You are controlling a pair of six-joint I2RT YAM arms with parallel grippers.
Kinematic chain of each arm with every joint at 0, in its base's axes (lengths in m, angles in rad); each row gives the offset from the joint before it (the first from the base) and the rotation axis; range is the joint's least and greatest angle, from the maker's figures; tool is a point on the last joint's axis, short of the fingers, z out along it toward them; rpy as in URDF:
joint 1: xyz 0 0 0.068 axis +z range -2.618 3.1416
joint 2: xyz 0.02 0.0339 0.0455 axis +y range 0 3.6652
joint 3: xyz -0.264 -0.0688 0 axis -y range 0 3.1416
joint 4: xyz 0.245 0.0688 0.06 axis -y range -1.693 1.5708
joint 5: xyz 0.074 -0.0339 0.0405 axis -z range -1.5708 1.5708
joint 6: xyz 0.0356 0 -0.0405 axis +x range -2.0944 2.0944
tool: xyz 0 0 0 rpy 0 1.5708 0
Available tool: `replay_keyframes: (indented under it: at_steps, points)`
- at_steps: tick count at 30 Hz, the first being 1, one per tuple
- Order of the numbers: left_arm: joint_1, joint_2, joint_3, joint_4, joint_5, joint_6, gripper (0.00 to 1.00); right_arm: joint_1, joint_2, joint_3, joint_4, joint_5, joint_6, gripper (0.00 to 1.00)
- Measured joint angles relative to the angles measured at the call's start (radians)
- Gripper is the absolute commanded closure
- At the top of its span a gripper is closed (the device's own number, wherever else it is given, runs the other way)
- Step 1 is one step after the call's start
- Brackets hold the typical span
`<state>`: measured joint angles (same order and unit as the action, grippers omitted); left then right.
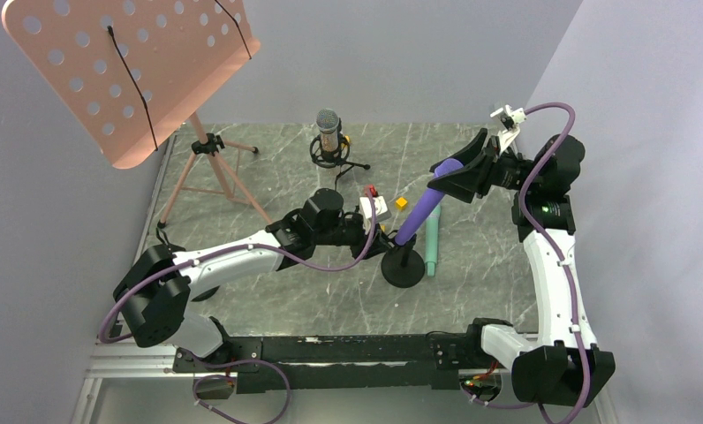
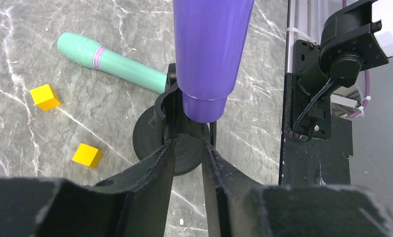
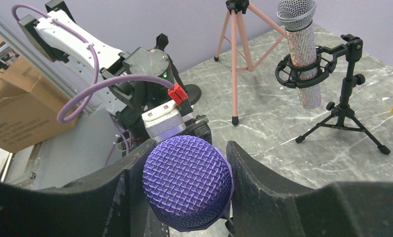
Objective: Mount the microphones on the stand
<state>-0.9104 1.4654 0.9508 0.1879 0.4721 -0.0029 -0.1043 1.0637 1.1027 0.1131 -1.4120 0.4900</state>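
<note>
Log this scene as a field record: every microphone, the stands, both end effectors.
purple microphone: tilted, lower end at the clip of the round-base stand
right end effector: shut on the purple microphone's mesh head
left end effector: closed on the round-base stand's clip
mint microphone: lying flat on the table beside that stand
silver-pink microphone: upright in the shock mount of the tripod stand
yellow cubes: three, loose on the table

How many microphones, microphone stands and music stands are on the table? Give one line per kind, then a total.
Microphones: 3 (purple microphone, mint green microphone, glittery silver microphone)
Microphone stands: 2 (tripod stand, round-base stand)
Music stands: 1 (pink music stand)
Total: 6
</note>
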Motion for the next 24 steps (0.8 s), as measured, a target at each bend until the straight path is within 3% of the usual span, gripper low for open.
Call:
replay_keyframes:
  at_steps: [14,24]
  points:
    - [-0.001,0.003,0.000,0.012,-0.005,-0.013,0.61,0.012,0.002,-0.019,0.003,0.027,-0.023,0.96]
    - [0.000,0.005,0.000,0.007,-0.002,-0.021,0.61,0.039,0.005,-0.005,-0.190,0.060,-0.198,0.96]
